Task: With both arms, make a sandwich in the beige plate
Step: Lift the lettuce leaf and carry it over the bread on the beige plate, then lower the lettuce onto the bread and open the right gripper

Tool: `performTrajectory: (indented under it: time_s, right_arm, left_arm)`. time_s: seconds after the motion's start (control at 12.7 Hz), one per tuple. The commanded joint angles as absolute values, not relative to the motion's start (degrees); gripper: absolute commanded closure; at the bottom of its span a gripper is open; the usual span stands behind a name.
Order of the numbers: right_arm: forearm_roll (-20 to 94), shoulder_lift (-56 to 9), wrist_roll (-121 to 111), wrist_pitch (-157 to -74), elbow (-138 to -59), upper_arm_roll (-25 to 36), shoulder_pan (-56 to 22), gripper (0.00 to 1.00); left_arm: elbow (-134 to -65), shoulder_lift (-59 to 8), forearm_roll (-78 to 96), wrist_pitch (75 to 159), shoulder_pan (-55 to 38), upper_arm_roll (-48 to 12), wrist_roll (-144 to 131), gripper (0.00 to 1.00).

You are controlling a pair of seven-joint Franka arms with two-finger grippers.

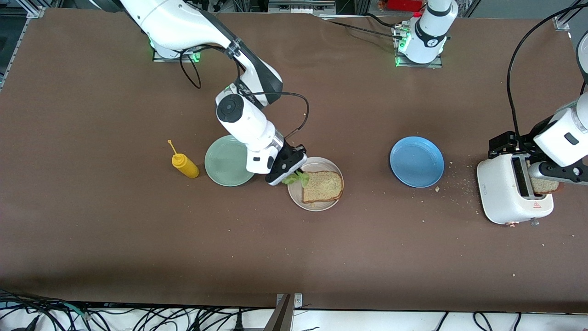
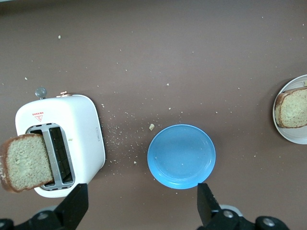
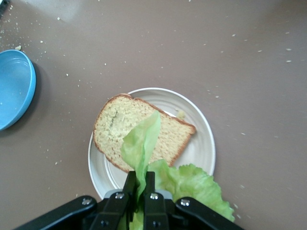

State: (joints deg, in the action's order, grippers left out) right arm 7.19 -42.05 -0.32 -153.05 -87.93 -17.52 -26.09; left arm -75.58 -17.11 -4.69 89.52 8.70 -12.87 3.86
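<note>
Of the sandwich, one brown bread slice (image 1: 323,186) lies flat on the beige plate (image 1: 317,163). My right gripper (image 1: 287,172) hangs over that plate's rim at the end toward the mint-green plate. It is shut on a ruffled green lettuce leaf (image 1: 296,178). In the right wrist view the lettuce (image 3: 192,184) droops from the gripper (image 3: 140,179) over the bread (image 3: 115,124) and the plate (image 3: 204,143). A second bread slice (image 2: 26,163) leans out of the white toaster (image 2: 72,124). My left gripper (image 1: 528,158) is open above the toaster (image 1: 500,193), holding nothing.
A mint-green plate (image 1: 225,163) lies beside the beige plate, with a yellow mustard bottle (image 1: 184,164) standing past it toward the right arm's end. A blue plate (image 1: 416,161) lies between the beige plate and the toaster. Crumbs are scattered near the toaster.
</note>
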Motion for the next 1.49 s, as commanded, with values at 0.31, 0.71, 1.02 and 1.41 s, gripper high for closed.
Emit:
performTrajectory:
  time_s: [0.31, 0.71, 1.02, 1.41]
  right_arm:
    - [8.2, -48.6, -0.1, -165.3, -85.5, -19.7, -28.0, 1.0]
    - [7.7, -52.1, -0.7, -171.9, -85.3, -19.6, -29.3, 1.0]
    - [7.6, -52.6, -1.0, -173.3, -85.3, -19.6, -29.4, 0.81]
    - [5.5, -54.3, -1.1, -174.3, -82.4, -19.6, -29.4, 0.07]
  left_arm:
    - [-75.8, -16.3, -4.7, 88.2, 10.3, -12.7, 5.6, 0.0]
    - [-75.8, -16.3, -5.0, 88.2, 12.7, -12.3, 13.9, 0.0]
    - [-75.8, -16.3, -5.0, 88.2, 13.4, -12.3, 14.0, 0.0]
    - [-75.8, -16.4, -5.1, 88.2, 13.8, -12.3, 14.1, 0.0]
